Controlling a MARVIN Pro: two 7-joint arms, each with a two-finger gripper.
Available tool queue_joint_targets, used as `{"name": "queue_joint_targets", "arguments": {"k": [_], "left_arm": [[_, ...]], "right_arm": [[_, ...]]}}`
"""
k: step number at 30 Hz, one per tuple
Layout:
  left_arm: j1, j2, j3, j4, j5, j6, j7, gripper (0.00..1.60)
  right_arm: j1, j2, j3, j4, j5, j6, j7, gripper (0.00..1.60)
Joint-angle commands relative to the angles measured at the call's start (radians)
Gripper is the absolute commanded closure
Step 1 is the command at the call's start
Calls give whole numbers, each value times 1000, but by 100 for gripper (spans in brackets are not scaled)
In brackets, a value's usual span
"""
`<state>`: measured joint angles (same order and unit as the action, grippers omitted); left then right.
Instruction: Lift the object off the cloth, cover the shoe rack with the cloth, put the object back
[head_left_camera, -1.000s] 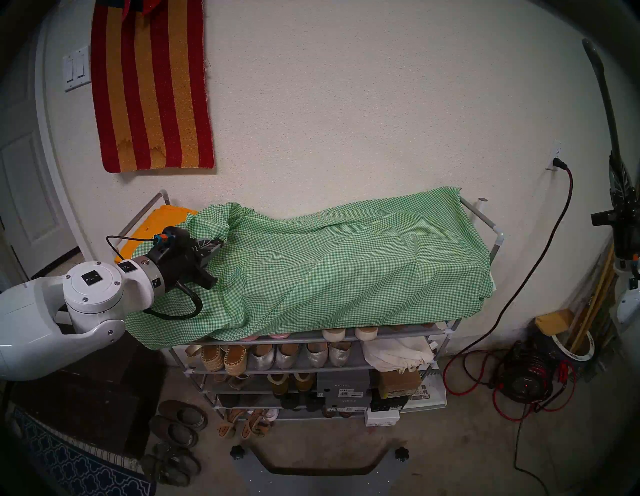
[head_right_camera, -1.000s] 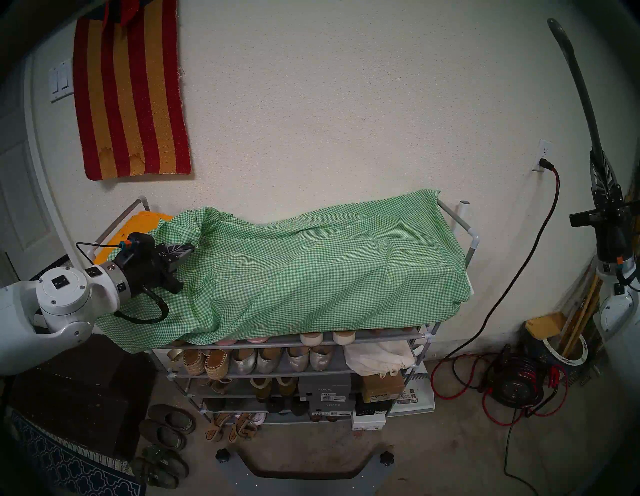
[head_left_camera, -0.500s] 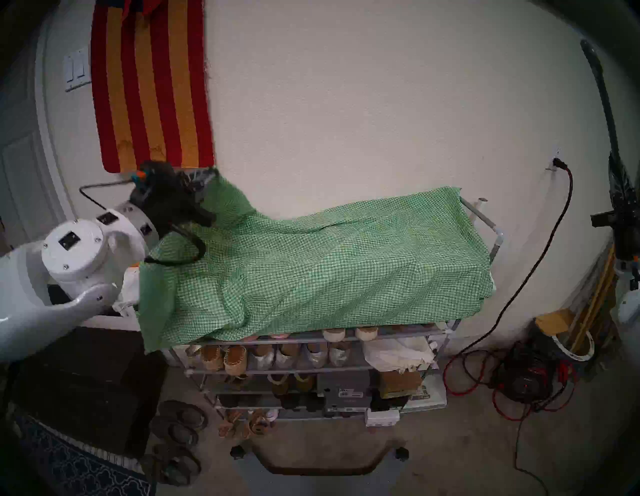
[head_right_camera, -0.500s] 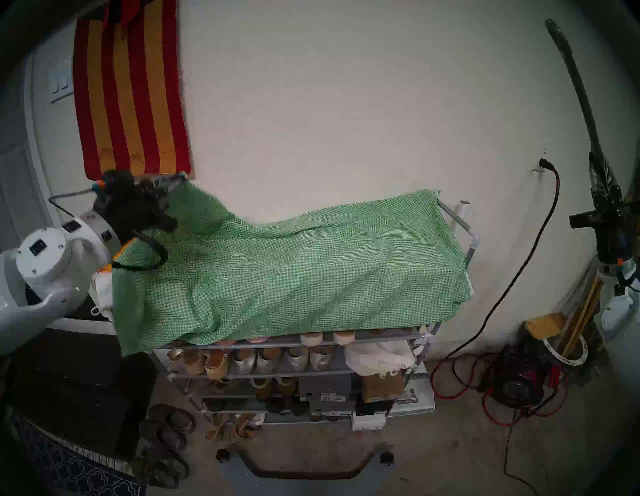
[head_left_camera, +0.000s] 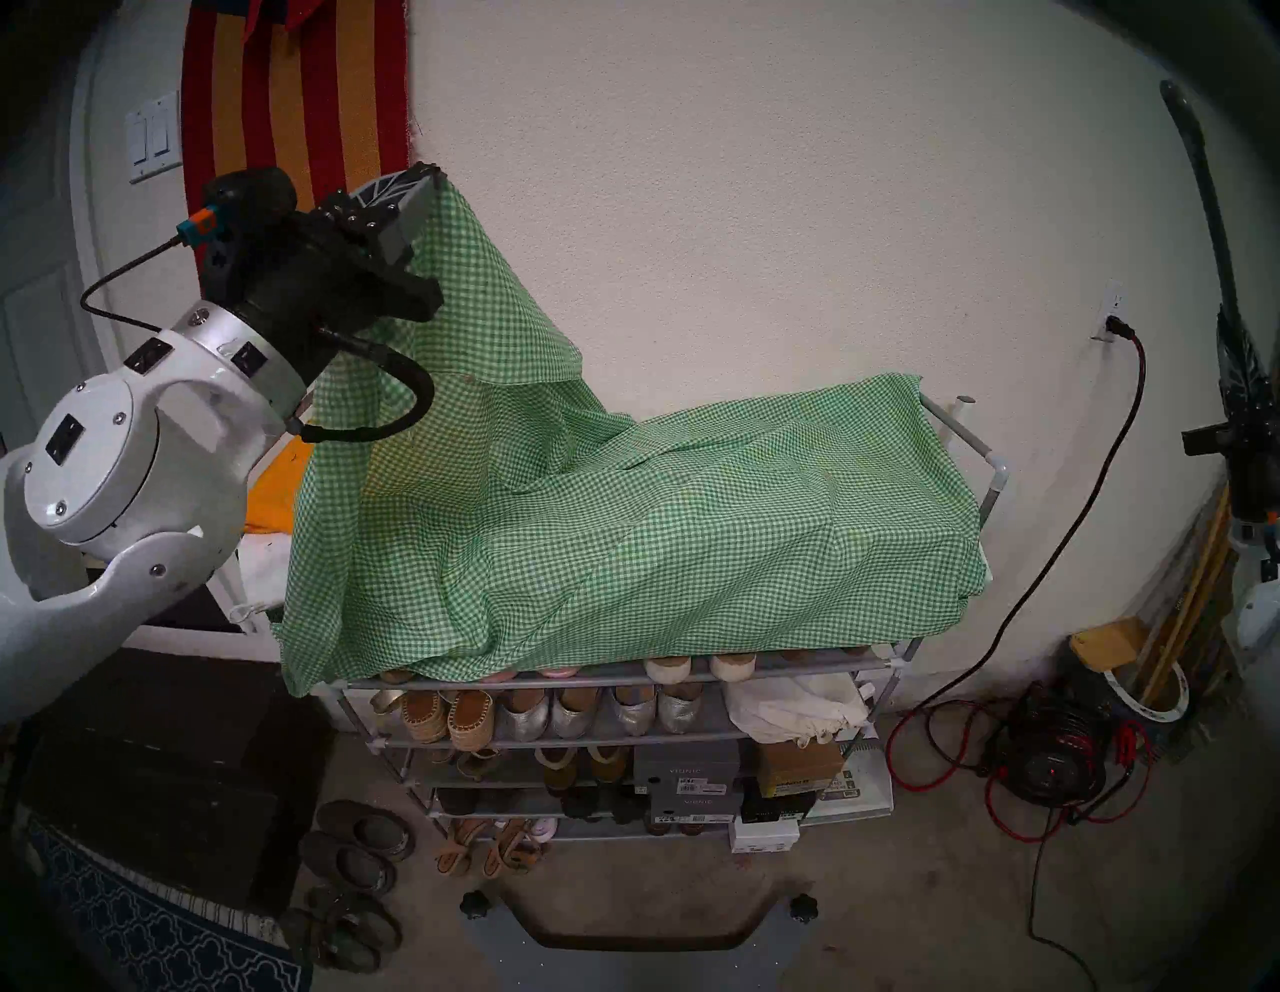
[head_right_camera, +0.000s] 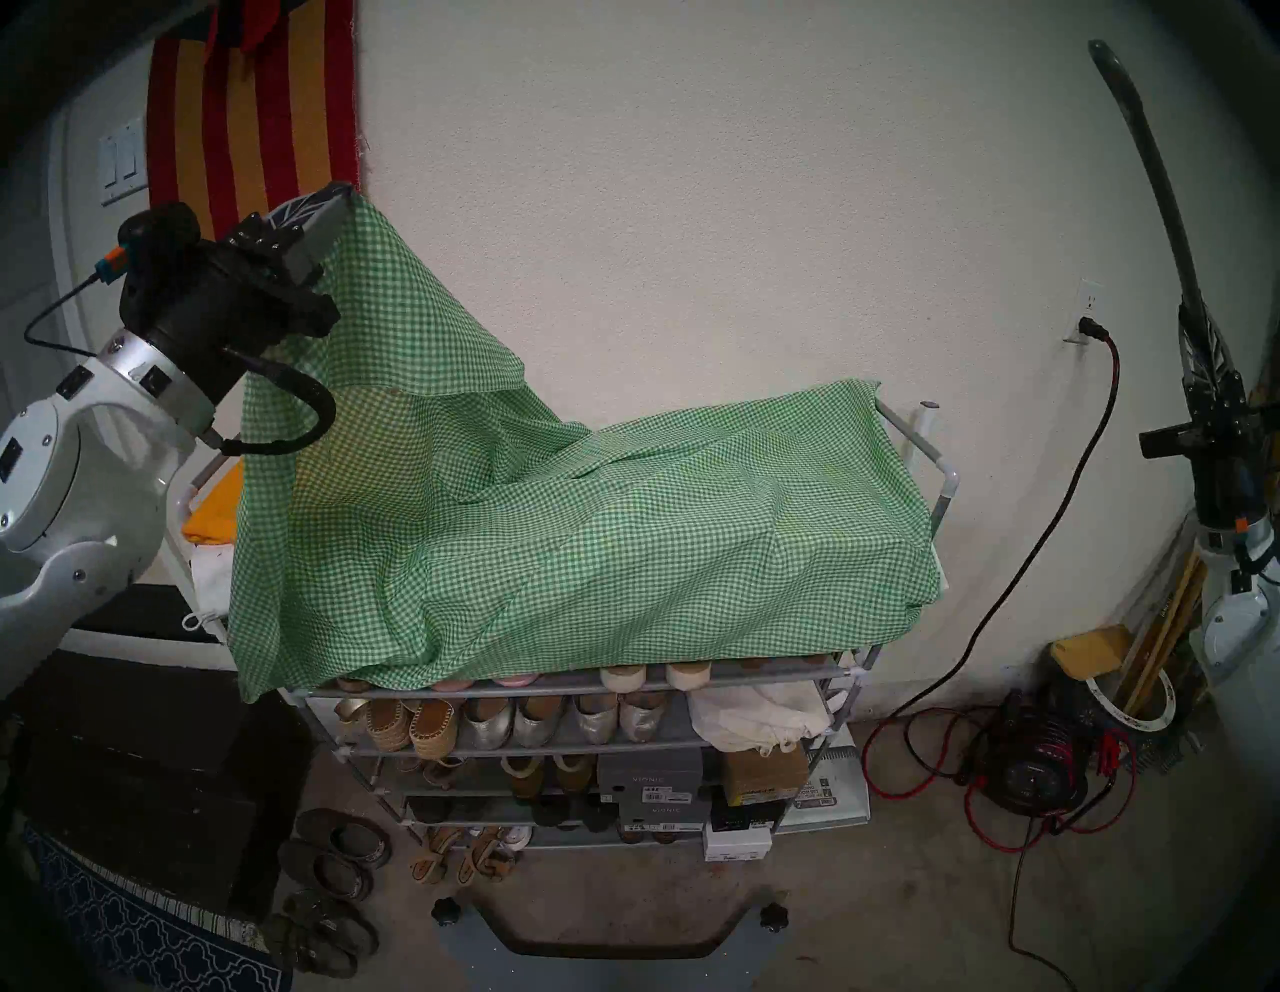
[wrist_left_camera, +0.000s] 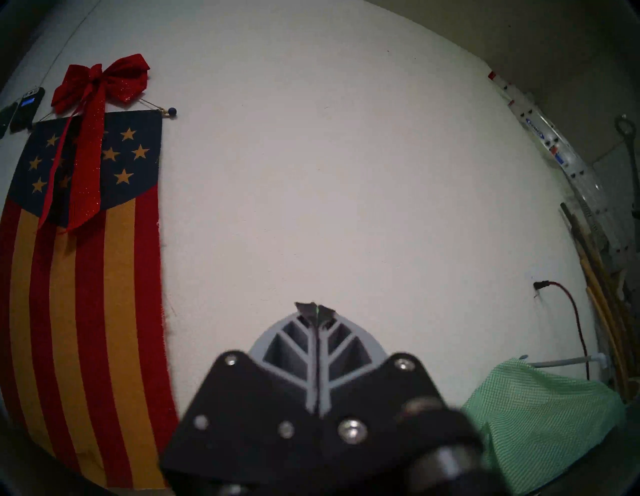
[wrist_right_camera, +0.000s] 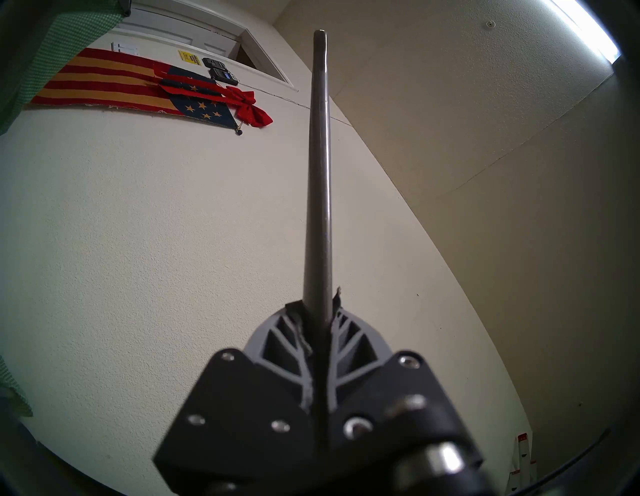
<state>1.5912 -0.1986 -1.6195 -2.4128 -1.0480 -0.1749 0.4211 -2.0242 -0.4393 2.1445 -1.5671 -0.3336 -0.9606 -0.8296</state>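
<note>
We see our left tool (head_left_camera: 435, 179) raised high at the rack's left end, its fingers pressed together on a corner of the cloth (head_left_camera: 623, 526), a sliver of green showing between the tips in the left wrist view. From that pinched corner the gingham hangs in a steep tent down to the rack (head_left_camera: 992, 485), where the rest of it lies draped over the top tier and whatever stands there, reaching the right side rail and spilling a little past the front edge. At the left front a flap of cloth hangs below the top tier. An orange cloth (head_left_camera: 273, 495) shows uncovered at the left end, beside the lifted sheet. The lower tiers, with shoes (head_left_camera: 471, 717) and boxes (head_left_camera: 686, 779), are open to view. Our right tool (wrist_right_camera: 318, 301) is off to the right of the rack, well apart from it, pointing upward and clamped on the shoehorn (wrist_right_camera: 320, 166), which stands up between its fingers toward the ceiling; in the head views the shoehorn rises as a long dull-grey curve along the right edge. A striped rug (head_left_camera: 291, 104) hangs on the wall behind our left tool. A red cord (head_left_camera: 1080, 499) runs from the wall outlet down to the floor right of the rack.
</note>
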Motion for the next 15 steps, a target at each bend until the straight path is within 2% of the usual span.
{"name": "queue_joint_targets", "arguments": {"k": [1,15], "left_arm": [[98,-20,58,-31,-23,22,10,160],[252,17,211,-31,-26,70,38,160]], "right_arm": [[-7,2,9,-3,4,1,3,160],[-22,-1,23,-10,14,1,14,160]]}}
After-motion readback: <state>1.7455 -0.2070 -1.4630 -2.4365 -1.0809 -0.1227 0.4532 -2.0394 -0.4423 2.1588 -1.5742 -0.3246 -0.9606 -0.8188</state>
